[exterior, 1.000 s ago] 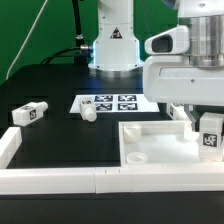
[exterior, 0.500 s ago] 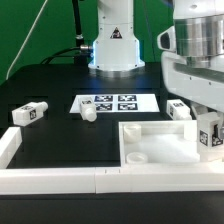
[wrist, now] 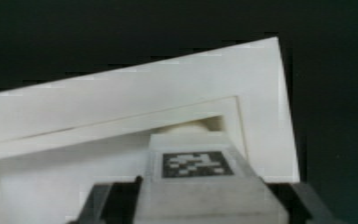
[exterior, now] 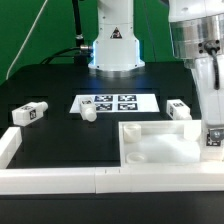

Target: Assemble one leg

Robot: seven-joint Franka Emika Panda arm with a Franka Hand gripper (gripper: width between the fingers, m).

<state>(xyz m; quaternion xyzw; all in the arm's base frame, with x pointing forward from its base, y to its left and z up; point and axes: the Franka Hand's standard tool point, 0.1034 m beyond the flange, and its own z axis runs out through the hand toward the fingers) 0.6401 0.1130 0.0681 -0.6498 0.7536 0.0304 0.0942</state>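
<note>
Leg, white and tagged (wrist: 195,172), sits clenched in my claw (wrist: 194,205), standing in the corner socket of the white square panel (exterior: 160,145); being screwed in, I judge. Other white legs (exterior: 28,113) wait on the black tabletop (exterior: 60,140).

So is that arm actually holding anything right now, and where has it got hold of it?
Yes: the gripper holds a white leg with a marker tag, clamped near its tagged end. In the exterior view, the leg stands upright in the white tabletop piece.

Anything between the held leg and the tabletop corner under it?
Nothing visible. The gripper holds the leg right at the tabletop corner, with its lower end in the socket. The nearest loose leg lies on the table beside the tabletop, off the path.
</note>
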